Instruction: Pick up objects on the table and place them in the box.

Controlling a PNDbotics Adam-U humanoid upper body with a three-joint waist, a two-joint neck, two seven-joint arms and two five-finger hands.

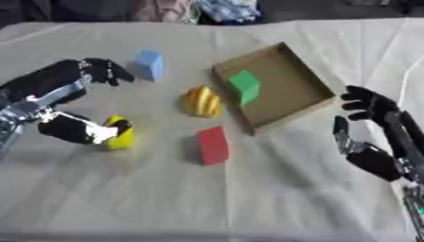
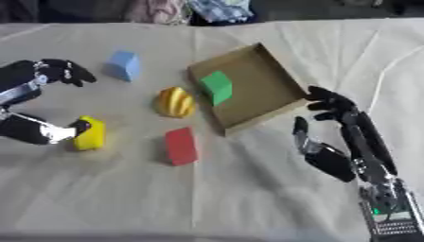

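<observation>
Left eye view shows the left hand (image 1: 83, 130) at middle left, thumb and fingers open by a yellow block (image 1: 121, 134). Right hand (image 2: 335, 137) hangs relaxed at right, beside the cardboard box (image 1: 311, 85) holding a green block (image 1: 244, 85).

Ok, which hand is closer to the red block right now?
Left. The left hand sits just left of the red block, hovering above a yellow object; the right hand is farther off, beyond the box.

Left robot hand (image 1: 79, 128) open, right robot hand (image 2: 331, 137) open
</observation>
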